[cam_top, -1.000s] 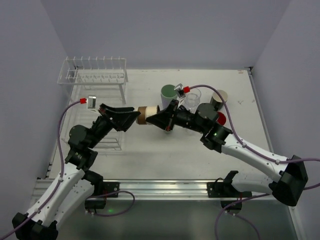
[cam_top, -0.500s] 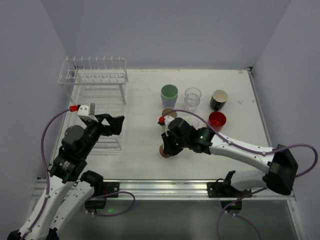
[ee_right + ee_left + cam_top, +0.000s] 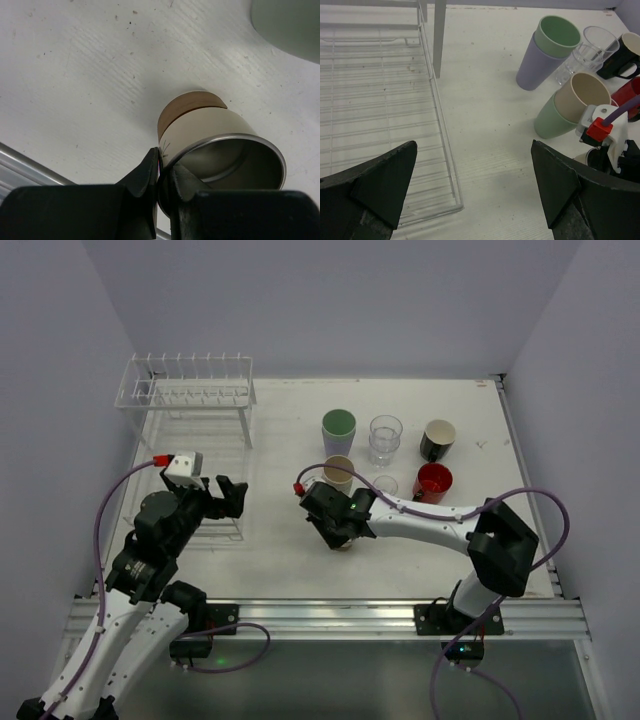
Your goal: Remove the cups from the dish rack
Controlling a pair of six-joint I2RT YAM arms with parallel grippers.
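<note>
The white wire dish rack (image 3: 190, 392) stands at the back left, and its flat grid (image 3: 375, 105) holds no cups. My right gripper (image 3: 341, 537) is low over the table's front middle. In the right wrist view it (image 3: 166, 167) is shut on the wall of a cream cup with a brown base and metal rim (image 3: 210, 130), one finger inside and one outside. The cup's base is at the table. My left gripper (image 3: 227, 496) is open and empty by the rack's near right corner (image 3: 475, 197).
Unloaded cups stand at the back middle: green in purple (image 3: 338, 426), beige in green (image 3: 339, 468), a clear glass (image 3: 385, 436), a black cup (image 3: 437, 439) and a red cup (image 3: 434, 481). The right arm's cable loops above them.
Both grippers met at the brown-based cup in mid-air a second ago. The right gripper has since carried it down to the front middle of the table. The left arm has drawn back, open.
</note>
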